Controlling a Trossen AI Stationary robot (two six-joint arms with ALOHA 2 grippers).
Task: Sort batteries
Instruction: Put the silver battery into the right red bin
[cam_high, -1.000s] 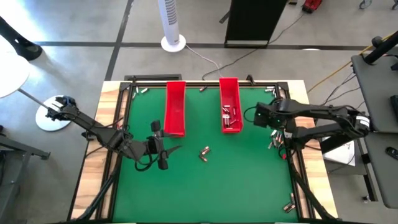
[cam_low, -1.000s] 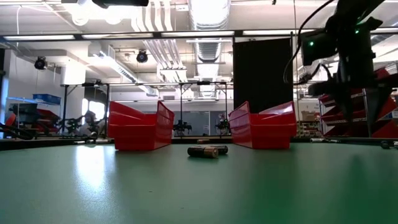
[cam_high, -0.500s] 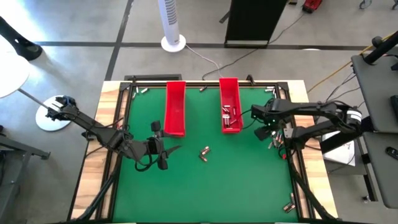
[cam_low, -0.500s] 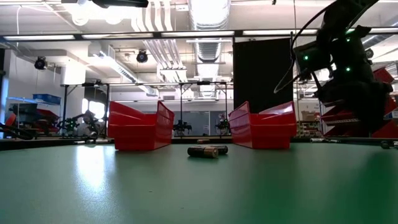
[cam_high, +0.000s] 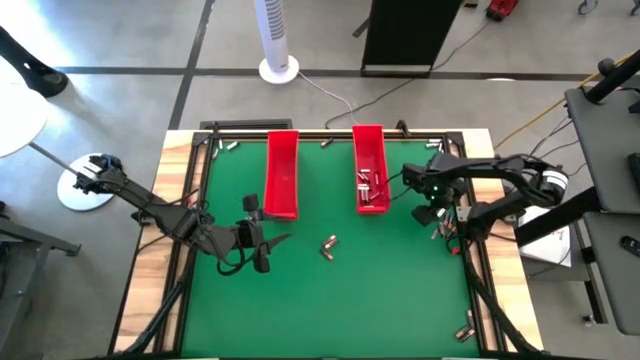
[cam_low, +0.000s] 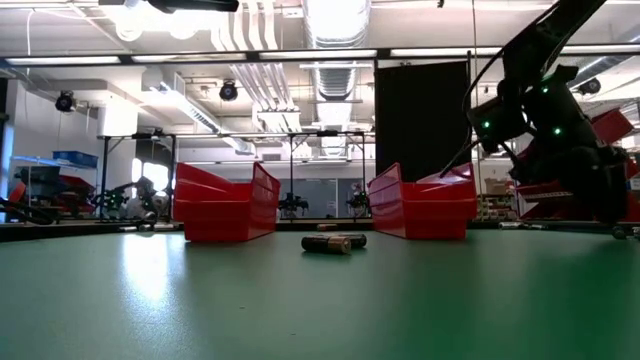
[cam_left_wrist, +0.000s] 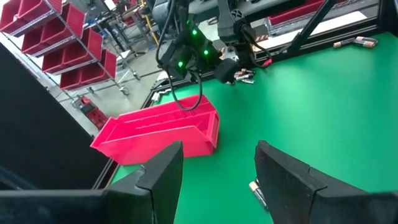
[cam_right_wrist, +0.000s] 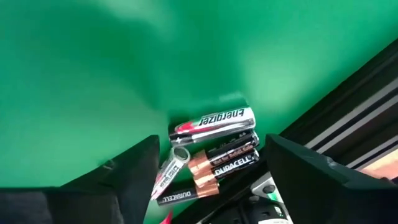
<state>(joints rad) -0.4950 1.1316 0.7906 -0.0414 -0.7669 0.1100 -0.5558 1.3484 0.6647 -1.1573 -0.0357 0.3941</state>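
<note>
Batteries (cam_right_wrist: 214, 146) between open end-effector fingers (cam_right_wrist: 134, 171).

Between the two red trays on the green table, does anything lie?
Yes. In the high view the green strip between the left red tray and the right red tray has a loose battery at its far end; loose batteries lie nearer the front.

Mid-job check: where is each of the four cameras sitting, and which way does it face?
High: overhead, straight down on the green table; both arms, left tool and right tool show.
Low: table height, facing the room; right arm shows.
Left wrist: looks past its own open fingers at the right-hand red tray.
Right wrist: looks down between open fingers at batteries by the table's edge.
Shared: high and low both show the two loose batteries mid-table.
</note>
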